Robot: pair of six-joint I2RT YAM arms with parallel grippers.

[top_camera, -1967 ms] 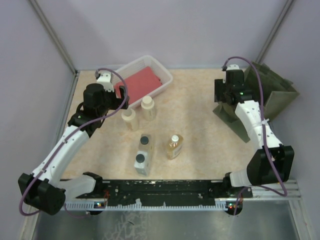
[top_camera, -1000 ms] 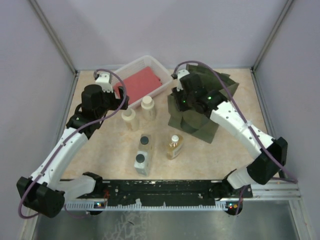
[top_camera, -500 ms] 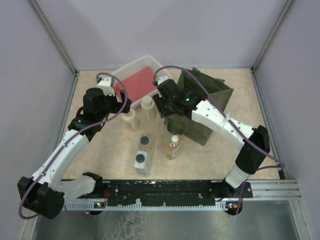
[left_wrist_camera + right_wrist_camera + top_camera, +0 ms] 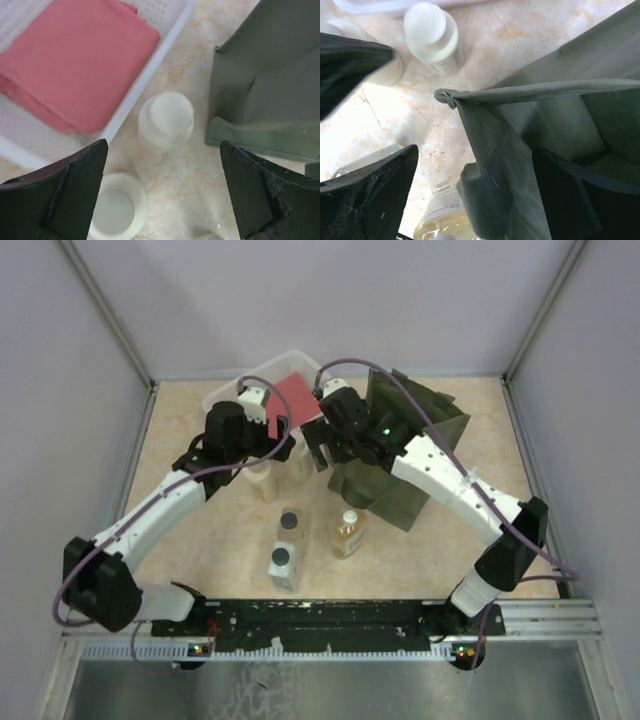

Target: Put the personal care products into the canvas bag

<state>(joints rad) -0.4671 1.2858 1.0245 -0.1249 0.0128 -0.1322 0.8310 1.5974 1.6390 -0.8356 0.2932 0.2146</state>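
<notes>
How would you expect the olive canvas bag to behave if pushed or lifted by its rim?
Probably floppy: the canvas bag shows a folded, creased rim in the right wrist view, so lifted by one edge it would likely sag. Pushed, its thin leaning walls would probably buckle before the bag slides. It seems light for its size.

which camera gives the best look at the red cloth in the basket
The left wrist view: the red cloth fills its upper left, folded inside the white basket. The top view shows only a patch between the two arms. The right wrist view misses it.
</notes>
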